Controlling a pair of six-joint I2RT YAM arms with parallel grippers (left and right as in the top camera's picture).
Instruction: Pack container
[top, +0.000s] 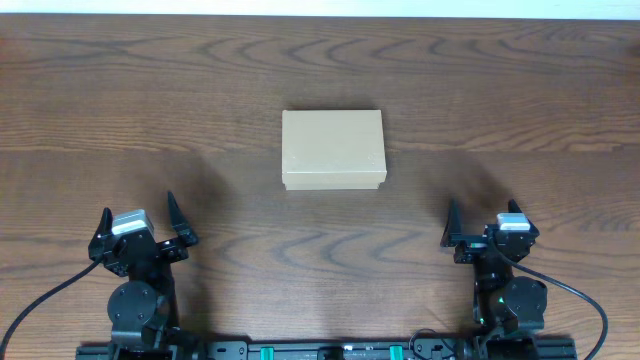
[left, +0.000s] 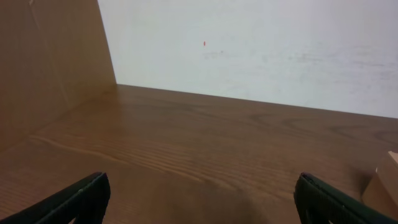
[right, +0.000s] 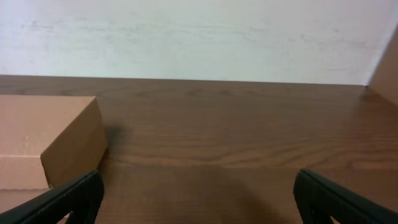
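The cardboard box (top: 333, 150) sits flat near the middle of the wooden table (top: 150, 90), its long sides running left to right. Its lid is down, so what is inside cannot be seen. Nothing rests on top of it or lies beside it. The left gripper (top: 138, 208) is near the front edge of the table on the left, well apart from the box. Its fingers (left: 81, 198) are spread wide and hold nothing, with only bare wood between them. The right gripper (top: 483, 215) is near the front edge on the right, also well apart from the box, its fingers (right: 326, 198) just as wide and empty. In the right wrist view the box shows at the left, ahead of the left-hand finger. A white wall (right: 199, 37) runs behind the table.
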